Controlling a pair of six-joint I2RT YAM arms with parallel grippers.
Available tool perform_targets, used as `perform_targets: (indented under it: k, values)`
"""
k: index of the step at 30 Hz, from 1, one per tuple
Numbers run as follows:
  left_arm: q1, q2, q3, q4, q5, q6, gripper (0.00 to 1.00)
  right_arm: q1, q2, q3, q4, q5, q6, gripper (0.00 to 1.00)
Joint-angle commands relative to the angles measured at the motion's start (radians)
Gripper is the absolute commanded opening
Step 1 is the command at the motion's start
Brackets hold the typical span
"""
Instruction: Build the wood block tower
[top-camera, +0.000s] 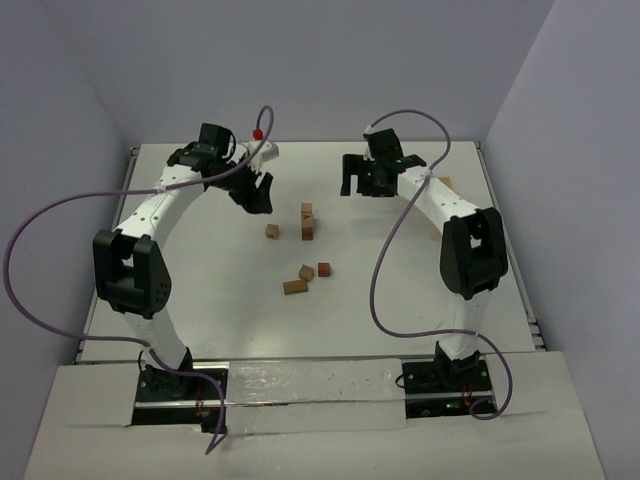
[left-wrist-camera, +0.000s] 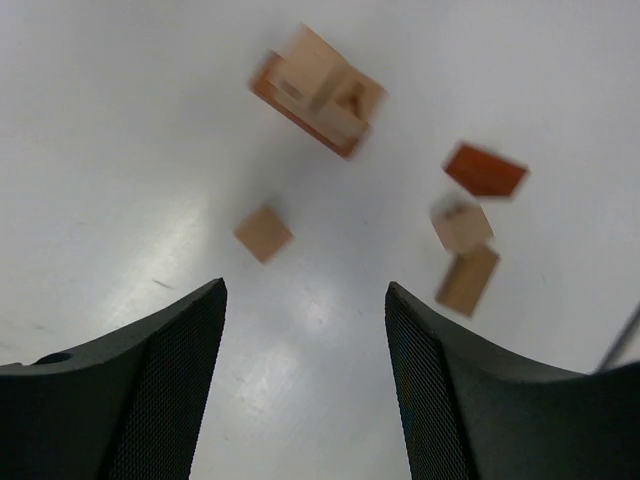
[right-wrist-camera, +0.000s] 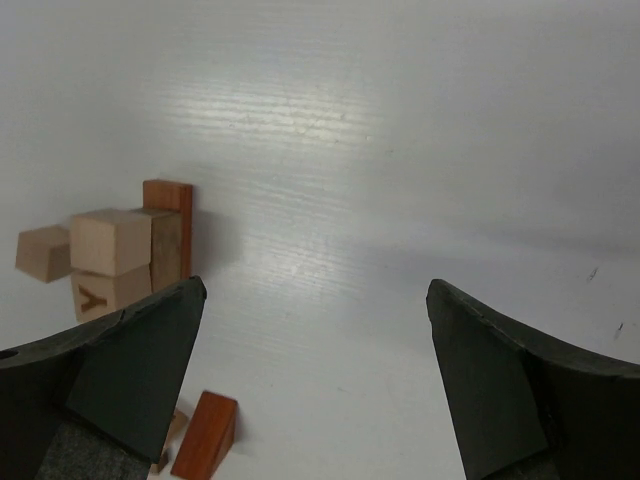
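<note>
The tower (top-camera: 307, 222) is a short stack at mid-table: a tan cube beside a lettered cube on a tan block, with a reddish bar flat beneath them (right-wrist-camera: 130, 250). It also shows, blurred, in the left wrist view (left-wrist-camera: 320, 90). One loose tan cube (top-camera: 272, 231) (left-wrist-camera: 264, 233) lies just left of the tower. Nearer the arms lie a reddish block (top-camera: 324, 269) (left-wrist-camera: 485, 170), a tan cube (top-camera: 307, 273) and a tan bar (top-camera: 295, 287). My left gripper (top-camera: 258, 192) (left-wrist-camera: 305, 300) hovers open and empty left of the tower. My right gripper (top-camera: 357, 180) (right-wrist-camera: 315, 290) stands open and empty to its right.
Grey walls enclose the white table (top-camera: 200, 300) on three sides. A pale wooden piece (top-camera: 445, 183) peeks out from behind the right arm near the right edge. Purple cables loop off both arms over the table.
</note>
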Motion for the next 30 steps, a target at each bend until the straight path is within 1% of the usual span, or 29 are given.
perform_targets:
  k: [1,5,7,9,11,13,16,21,30]
  values:
    - [0.004,-0.012,-0.094,-0.193,0.212,0.515,0.72,-0.063,-0.042,-0.037,0.022,-0.22,-0.092,1.0]
    - [0.006,0.059,-0.035,-0.281,0.224,0.702,0.71,-0.096,-0.049,-0.05,0.018,-0.32,-0.103,1.0]
    - [0.006,0.092,0.001,-0.3,0.216,0.752,0.71,-0.107,-0.056,-0.06,0.024,-0.338,-0.109,1.0]
    - [0.005,0.123,0.021,-0.269,0.199,0.76,0.71,-0.112,-0.062,-0.072,0.031,-0.335,-0.113,1.0]
    - [0.0,0.142,0.022,-0.2,0.175,0.737,0.7,-0.114,-0.063,-0.075,0.033,-0.328,-0.111,1.0]
    - [-0.005,0.159,0.019,-0.177,0.157,0.719,0.7,-0.12,-0.058,-0.074,0.031,-0.328,-0.11,1.0]
    - [-0.014,0.168,-0.019,-0.103,0.125,0.726,0.69,-0.13,-0.043,-0.066,0.03,-0.336,-0.107,1.0]
    - [-0.017,0.159,-0.091,-0.015,0.1,0.789,0.67,-0.135,-0.027,-0.056,0.026,-0.348,-0.101,1.0]
    - [-0.027,0.225,-0.048,-0.006,0.088,0.866,0.66,-0.136,-0.022,-0.057,0.027,-0.362,-0.102,1.0]
